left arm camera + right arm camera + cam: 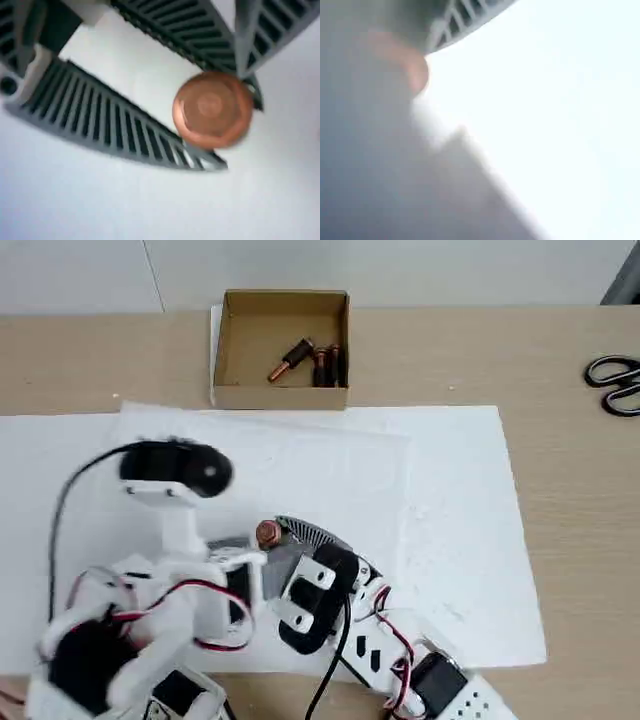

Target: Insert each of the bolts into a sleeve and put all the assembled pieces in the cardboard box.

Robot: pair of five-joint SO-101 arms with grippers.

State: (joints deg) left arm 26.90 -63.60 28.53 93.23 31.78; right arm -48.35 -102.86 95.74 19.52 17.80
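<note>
Flanking the white sheet (450,490), scissors (615,385) lie at the bench's (570,540) right edge, and the cardboard box (280,397) beyond holds assembled pieces (318,363). The right end effector is clenched on a copper bolt (212,110) at its fingertips. The left end effector's (305,537) grip cannot be told.

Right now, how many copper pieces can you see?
4. Three lie in the cardboard box: one slanted, two side by side. The fourth piece is in the right jaws over the white sheet. Others may be hidden.
</note>
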